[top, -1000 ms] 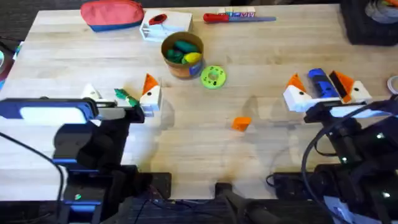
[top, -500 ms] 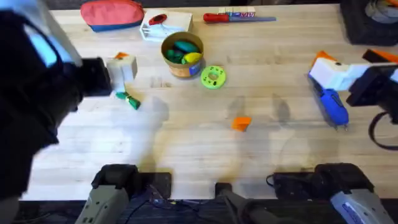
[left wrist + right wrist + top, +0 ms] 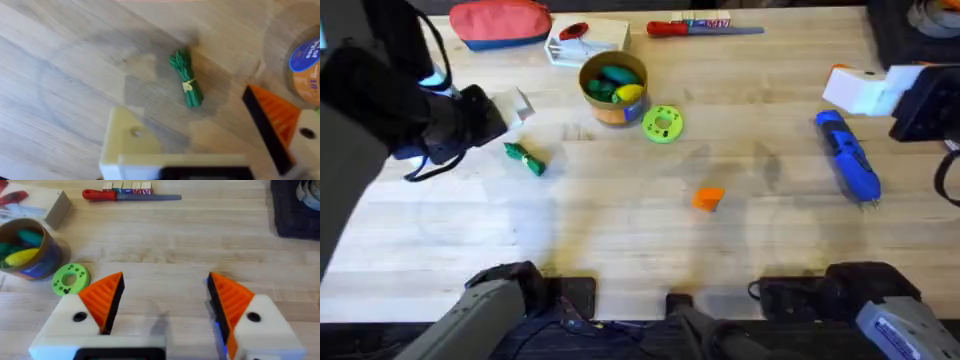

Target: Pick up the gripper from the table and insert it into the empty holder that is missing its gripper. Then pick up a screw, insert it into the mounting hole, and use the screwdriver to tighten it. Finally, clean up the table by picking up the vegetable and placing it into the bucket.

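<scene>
The small orange piece [image 3: 708,199] lies alone at mid-table. My left gripper [image 3: 515,105] [image 3: 192,125] hangs open above the green vegetable [image 3: 525,158] [image 3: 186,85]. One of its fingers is the bare cream holder [image 3: 130,137], the other finger [image 3: 272,122] carries an orange pad. At the far right, my right gripper [image 3: 860,90] [image 3: 165,287] is open and empty, both pads orange. The blue screwdriver [image 3: 847,155] lies on the table just nearer than it. The tan bucket [image 3: 613,88] [image 3: 27,247] holds toy vegetables. A screw is out of view.
A green ring disc [image 3: 663,123] [image 3: 70,278] sits beside the bucket. Along the far edge are a red pouch [image 3: 500,22], a white box [image 3: 585,40] and a red-handled tool [image 3: 705,28]. A dark object [image 3: 295,205] fills the far right corner.
The right arm lifted higher. The left gripper drew back left and away from the vegetable. The right gripper moved off the screwdriver straight up, leaving it lying uncovered.
</scene>
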Controlling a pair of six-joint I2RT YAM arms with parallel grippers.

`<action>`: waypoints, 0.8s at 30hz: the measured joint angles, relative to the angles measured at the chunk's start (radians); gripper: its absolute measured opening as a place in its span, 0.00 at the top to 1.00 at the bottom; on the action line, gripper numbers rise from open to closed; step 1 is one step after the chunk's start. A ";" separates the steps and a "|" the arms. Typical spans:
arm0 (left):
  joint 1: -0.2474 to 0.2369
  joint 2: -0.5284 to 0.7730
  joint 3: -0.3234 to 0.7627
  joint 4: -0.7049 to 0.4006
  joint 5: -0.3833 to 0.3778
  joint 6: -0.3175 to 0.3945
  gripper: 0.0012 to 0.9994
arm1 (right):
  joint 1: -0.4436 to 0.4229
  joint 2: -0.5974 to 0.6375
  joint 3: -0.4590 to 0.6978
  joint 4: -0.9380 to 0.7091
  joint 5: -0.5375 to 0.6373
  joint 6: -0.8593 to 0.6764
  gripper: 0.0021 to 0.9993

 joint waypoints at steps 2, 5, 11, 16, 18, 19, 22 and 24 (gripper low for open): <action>0.007 0.049 0.000 -0.004 0.043 -0.007 0.28 | 0.000 0.000 0.001 0.000 0.000 0.000 0.01; 0.007 0.087 0.000 -0.004 0.096 -0.006 0.75 | 0.000 0.000 0.001 0.000 0.000 0.000 0.01; -0.019 0.042 0.000 -0.002 0.155 0.018 0.81 | 0.000 0.000 0.001 0.000 0.000 0.000 0.01; -0.143 -0.074 0.000 0.059 0.240 0.138 0.05 | 0.000 0.000 0.001 0.000 0.000 0.000 0.01; -0.215 -0.118 0.000 0.087 0.273 0.203 0.02 | 0.000 0.000 0.001 0.000 0.000 0.000 0.01; -0.256 -0.138 0.000 0.103 0.287 0.236 0.01 | 0.000 0.000 0.001 0.000 0.000 0.000 0.01; -0.437 -0.190 0.000 0.218 0.326 0.329 0.01 | 0.000 0.000 0.001 0.000 0.000 0.000 0.01; -0.503 -0.191 0.000 0.284 0.332 0.346 0.01 | 0.000 0.000 0.001 0.000 0.000 0.000 0.01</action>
